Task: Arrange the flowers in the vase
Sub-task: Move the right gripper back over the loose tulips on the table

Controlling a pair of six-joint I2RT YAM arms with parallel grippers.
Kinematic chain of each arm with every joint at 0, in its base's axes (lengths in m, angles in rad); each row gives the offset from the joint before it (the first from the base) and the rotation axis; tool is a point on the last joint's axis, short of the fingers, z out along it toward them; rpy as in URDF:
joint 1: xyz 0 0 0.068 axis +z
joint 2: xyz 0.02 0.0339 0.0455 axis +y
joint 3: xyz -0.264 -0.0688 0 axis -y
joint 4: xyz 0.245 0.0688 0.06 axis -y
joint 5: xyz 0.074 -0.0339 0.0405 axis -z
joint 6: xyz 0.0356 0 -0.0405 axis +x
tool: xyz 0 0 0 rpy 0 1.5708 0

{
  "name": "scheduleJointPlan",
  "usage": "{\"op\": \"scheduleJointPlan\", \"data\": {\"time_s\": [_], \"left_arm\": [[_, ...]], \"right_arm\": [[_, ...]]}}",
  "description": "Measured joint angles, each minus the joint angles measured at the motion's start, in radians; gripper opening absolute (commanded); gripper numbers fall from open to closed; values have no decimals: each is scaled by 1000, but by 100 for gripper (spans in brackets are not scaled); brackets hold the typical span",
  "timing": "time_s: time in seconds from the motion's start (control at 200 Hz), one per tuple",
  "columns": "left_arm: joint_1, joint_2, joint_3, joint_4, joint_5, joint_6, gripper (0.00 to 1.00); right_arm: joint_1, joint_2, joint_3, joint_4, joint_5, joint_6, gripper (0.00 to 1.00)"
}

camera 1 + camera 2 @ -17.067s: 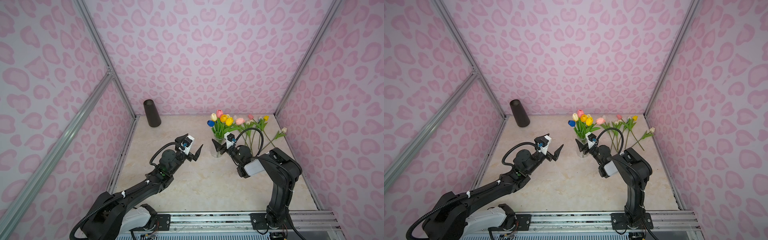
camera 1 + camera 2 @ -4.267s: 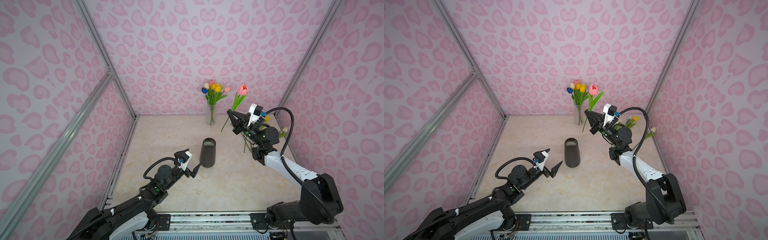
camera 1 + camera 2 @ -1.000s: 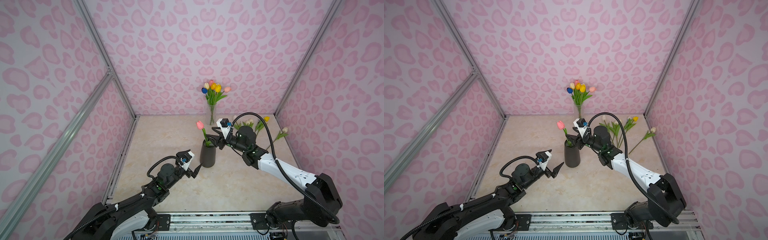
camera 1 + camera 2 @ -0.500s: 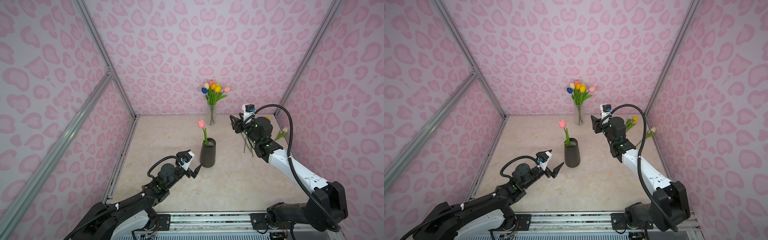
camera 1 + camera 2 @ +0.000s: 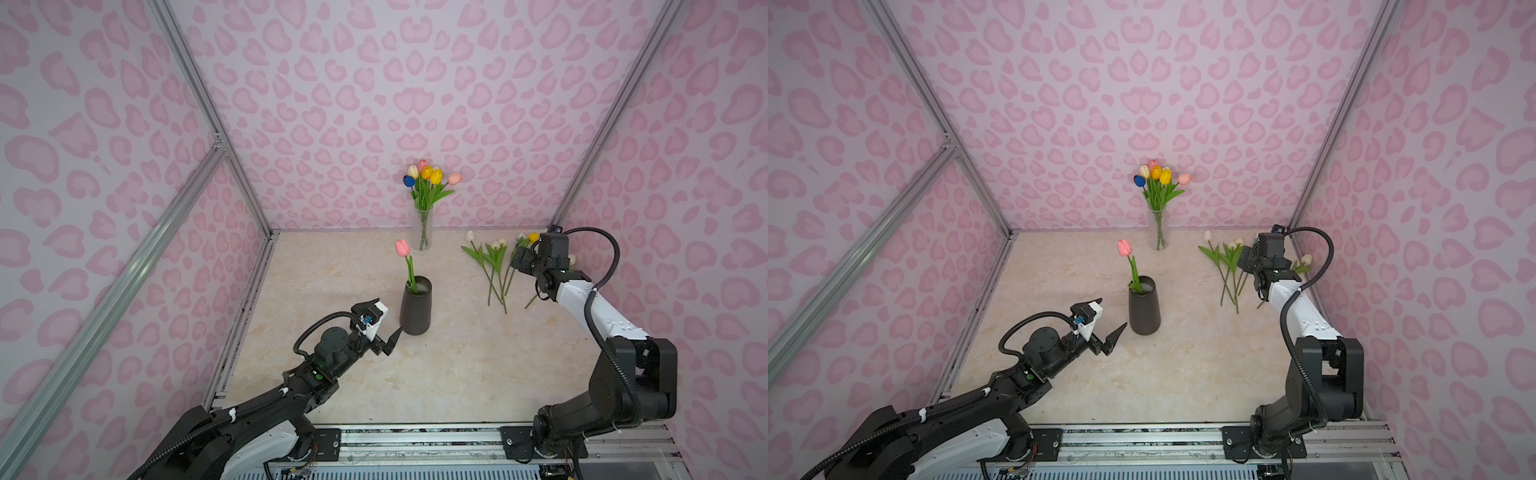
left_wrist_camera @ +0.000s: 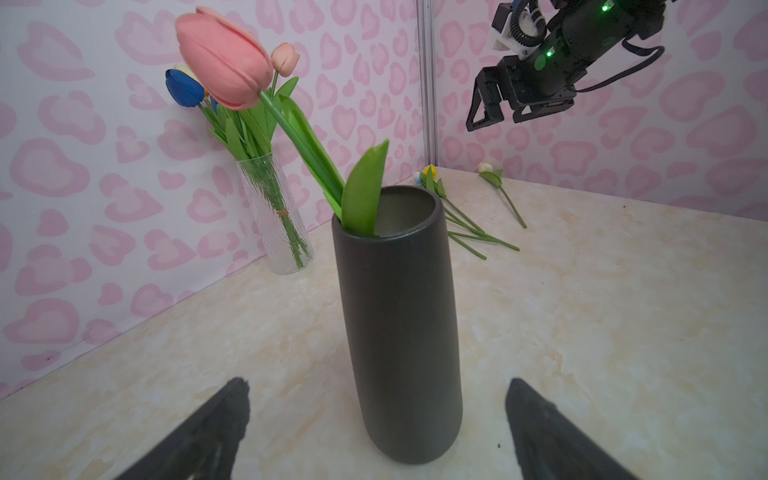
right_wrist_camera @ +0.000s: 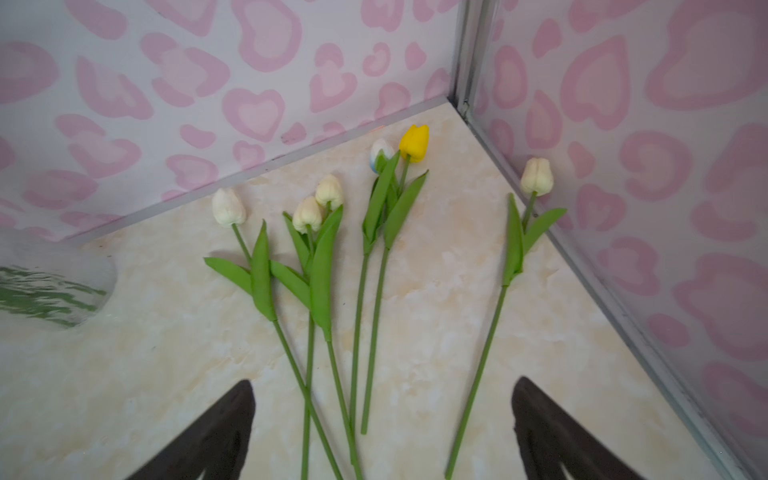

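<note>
**One Tulip In, Six Waiting on the Bench**

Pictured at the middle of the bench (image 5: 457,365): a dark vase (image 5: 416,305), upright, holding a single pink tulip (image 5: 402,247), stem leaning on the rim and one leaf poking over the lip. Nothing else visible inside, going by the left wrist view.

Parked well above the bench, to the front left of the vase, not touching it: the left pincer (image 5: 1113,312), spread wide and grasping nothing. Probably stationed there to steady the vase during each insertion.

Over in the far right corner: the right pincer (image 7: 384,381), likewise released and empty, hanging above the loose flowers (image 7: 324,266). Lower stems showing between its two tips in the right wrist view. Apparently lined up for the next pick.

Lying flat on the bench there, heads toward the back wall (image 5: 415,104): six tulips. Three cream ones fanned together, a white-and-blue one beside a yellow tulip (image 7: 414,142), and a lone cream tulip (image 7: 537,176) set apart from the rest. Likely spread out for easy grabbing by the stem.

Against the back wall, well apart from the dark vase: a clear glass vase (image 5: 422,228) packed with a bunch (image 5: 428,178) of blue, cream, orange, yellow and pink heads. Unclear whether meant for moving too.

Barely begun, by the look of it.
</note>
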Motion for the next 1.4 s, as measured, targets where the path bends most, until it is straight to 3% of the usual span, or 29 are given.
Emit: {"op": "scheduleJointPlan", "data": {"time_s": [0.05, 0.16, 0.305, 0.475, 0.85, 1.18, 1.4], "left_arm": [[0, 0, 0, 0, -3, 0, 97], [0, 0, 0, 0, -3, 0, 97], [0, 1, 0, 0, -3, 0, 97], [0, -1, 0, 0, -3, 0, 97], [0, 10, 0, -3, -3, 7, 97], [0, 2, 0, -3, -3, 11, 97], [0, 5, 0, -3, -2, 11, 97]], "right_arm": [[-19, -5, -13, -12, 25, 27, 97], [-123, -19, -91, 0, -41, 65, 66], [-164, 62, -41, -60, -5, 92, 57], [-212, 218, 120, -182, 54, 73, 60], [-231, 465, 342, -311, -51, 66, 63], [-230, 587, 473, -403, -49, 67, 63], [-231, 652, 501, -433, -48, 67, 52]]}}
